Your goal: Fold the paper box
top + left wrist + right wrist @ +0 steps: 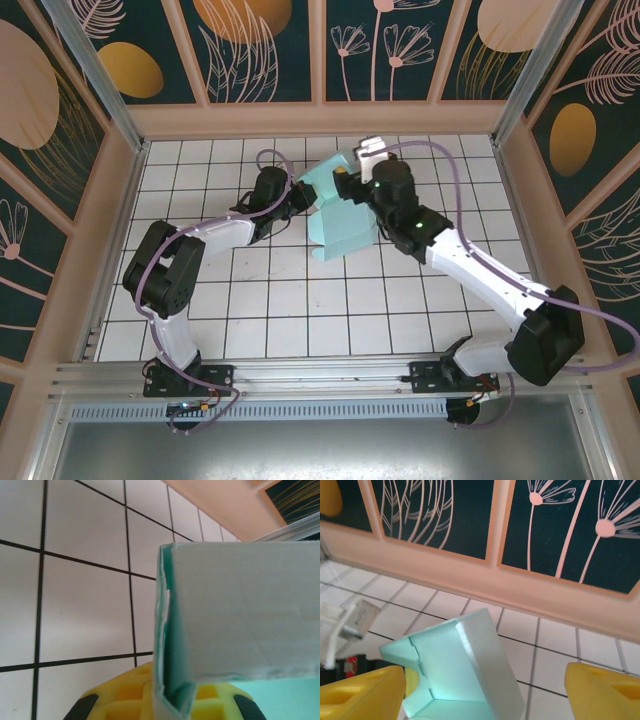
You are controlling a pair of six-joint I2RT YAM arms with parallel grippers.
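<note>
The box (345, 232) is sitting on the tiled table (270, 310) toward the far middle, partly folded, with some pale aqua panels rising off the tiles and one wide panel lying flat on the near side. The left gripper (297, 197) is reaching in from the left and meeting the box's left edge. In the left wrist view its yellow fingers (120, 700) are sitting close together with a creased double edge of card running down between them, so it is looking closed on the box, though the contact itself is hiding behind the card. The right gripper (347, 186) is hanging over the far part of the box. In the right wrist view its two yellow fingers (360, 692) are standing wide apart, one at each lower corner, gripping nothing, with a raised corner of the box lying between and beyond them. That corner is showing a pale grey outer face meeting an aqua inner face, with a slit where flaps are meeting. On the left of that view a grey-white block (357, 619) and a small red part (351, 664) are showing, too blurred for any print to be read. Behind the table the wall (470, 525) is carrying dark panels with pink flower and leaf drawings
</note>
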